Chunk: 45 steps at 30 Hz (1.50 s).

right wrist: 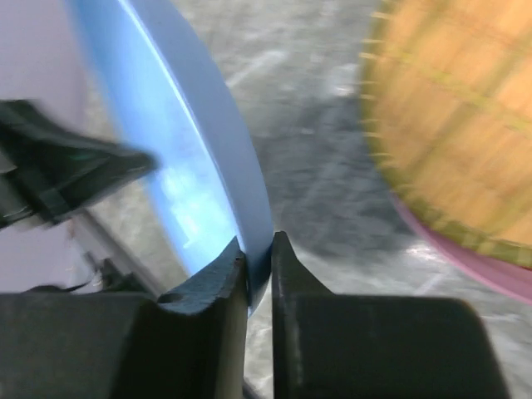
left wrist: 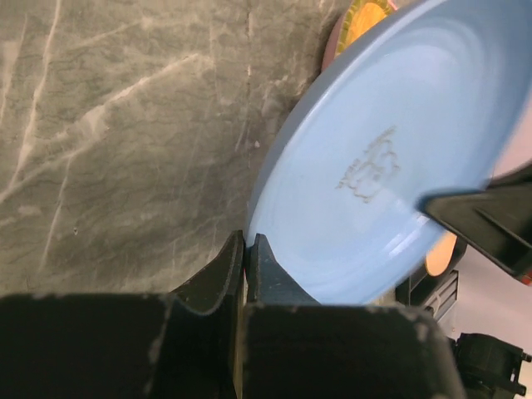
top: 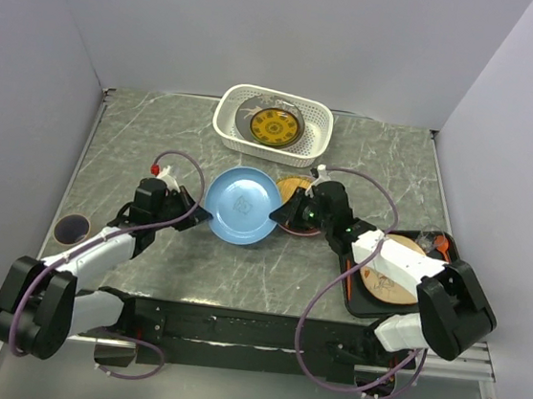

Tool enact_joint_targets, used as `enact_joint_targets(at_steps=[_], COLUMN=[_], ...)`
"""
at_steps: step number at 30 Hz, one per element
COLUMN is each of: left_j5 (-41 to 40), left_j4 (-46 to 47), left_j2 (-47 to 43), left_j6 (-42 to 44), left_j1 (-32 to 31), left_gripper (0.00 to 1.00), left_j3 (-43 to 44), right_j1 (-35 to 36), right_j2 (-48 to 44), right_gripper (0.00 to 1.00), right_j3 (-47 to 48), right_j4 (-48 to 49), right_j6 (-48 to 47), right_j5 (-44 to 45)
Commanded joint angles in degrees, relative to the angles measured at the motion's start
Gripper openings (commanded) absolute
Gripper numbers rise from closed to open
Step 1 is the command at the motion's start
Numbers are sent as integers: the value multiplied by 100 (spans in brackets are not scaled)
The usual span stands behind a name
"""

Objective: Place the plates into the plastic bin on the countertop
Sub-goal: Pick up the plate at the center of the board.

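In the top view, the blue plate (top: pixel 243 205) sat over the middle of the countertop (top: pixel 159 129), in front of the bin (top: pixel 273 121) and apart from it. The left gripper (top: pixel 197 213) was closed on its left rim and the right gripper (top: pixel 279 215) on its right rim, so both arms had hold of it. Its underside was clear of the countertop. A yellow-centred plate (top: pixel 275 126) lay inside the bin. Just behind the right gripper was a straw plate (top: pixel 296 187) resting on a pink plate (top: pixel 294 230), close to the blue plate's right edge. At the right edge of the countertop, a black tray (top: pixel 357 289) carried a brown plate (top: pixel 388 276), partly hidden by the right arm.

In the left wrist view, the left gripper (left wrist: pixel 247 253) had its jaws pressed together on the blue plate's (left wrist: pixel 391 158) rim. The plate rose away tilted, showing a faint raised mark at its centre. A dark finger (left wrist: pixel 482 218) of the right gripper reached over the plate's far side. Past the top rim showed a sliver of the straw plate (left wrist: pixel 366 17) and the pink plate (left wrist: pixel 335 40). Veined countertop (left wrist: pixel 125 125) filled the left.

In the right wrist view, the right gripper (right wrist: pixel 259 253) was clamped on the blue plate's (right wrist: pixel 208 141) rim, a finger against each face. The left gripper (right wrist: pixel 66 166) was blurred at the far left. The straw plate (right wrist: pixel 449 125) lay to the right on the pink plate (right wrist: pixel 490 262), with countertop (right wrist: pixel 332 166) between.
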Motion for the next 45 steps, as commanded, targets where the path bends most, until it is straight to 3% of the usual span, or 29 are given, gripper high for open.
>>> enact_joint_targets(at_steps=[1,8,10,12,13,16,19,33,45], left_j5=[-53,-9,18,18,9,-26,-105,-378,-158], left_j4=[48,170,215,259,259,215,162,-110,171], left_j2=[-237,-237,-237,-254,-280,-351,-517,-1721,-2398], left_j6=[60,16,-1,7,16,42,95,174,201], left_j1=[-27,-36,-36,-36,-36,-36,-36,-36,-36], left_gripper=[1,1,6,21,42,79,92,99,99], left_j3=[188,135,109,109,83,65,4,-216,-506], right_j1=[54,72,81,72,72,72,72,72,-279], right_j2=[146,76,6,-29,-56,-56,-12,479,1323], right_gripper=[4,0,0,0,0,0,0,0,0], right_j3=[165,122,113,86,78,69,86,639,2221], right_j4=[347,198,145,127,118,127,118,30,-505], right_j6=[158,87,61,61,70,96,122,61,-80], right_j5=[-93,39,74,118,118,118,83,189,154])
